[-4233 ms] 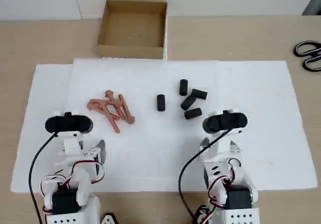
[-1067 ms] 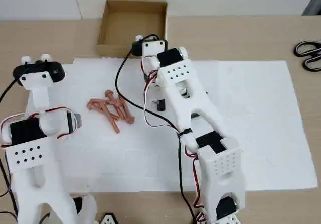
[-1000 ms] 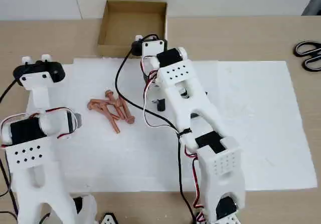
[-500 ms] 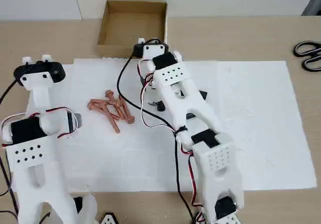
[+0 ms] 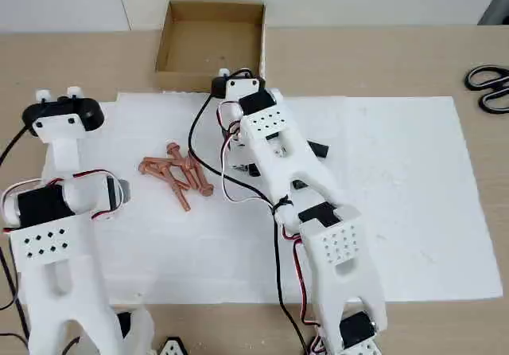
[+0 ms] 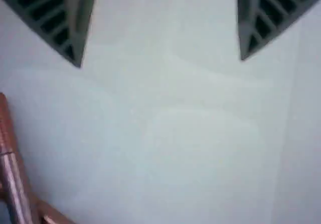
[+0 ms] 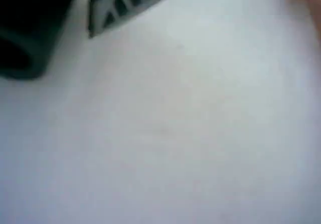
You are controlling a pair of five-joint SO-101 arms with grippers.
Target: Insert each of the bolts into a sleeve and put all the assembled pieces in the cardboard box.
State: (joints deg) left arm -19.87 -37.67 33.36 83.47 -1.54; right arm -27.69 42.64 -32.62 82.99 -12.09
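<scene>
Several copper bolts (image 5: 176,173) lie in a pile on the white sheet (image 5: 406,180). My left gripper (image 6: 160,38) hangs open over bare sheet just left of the pile, with bolts at the edge of its view. My right arm (image 5: 266,128) stretches across the black sleeves; three of them show beside it (image 5: 316,149) (image 5: 253,169) (image 5: 298,185). In the right wrist view, part of my right gripper (image 7: 130,3) sits right next to a black sleeve (image 7: 25,30). The open cardboard box (image 5: 208,78) stands at the back.
Black scissors (image 5: 489,84) lie on the wooden table at the far right. The left arm (image 5: 56,228) stands tall at the sheet's left edge. The right end of the sheet is bare.
Both arms have unfolded from their rest pose at the table's front. In the last second the right arm has swung slightly left over the sleeves. The left arm has kept still.
</scene>
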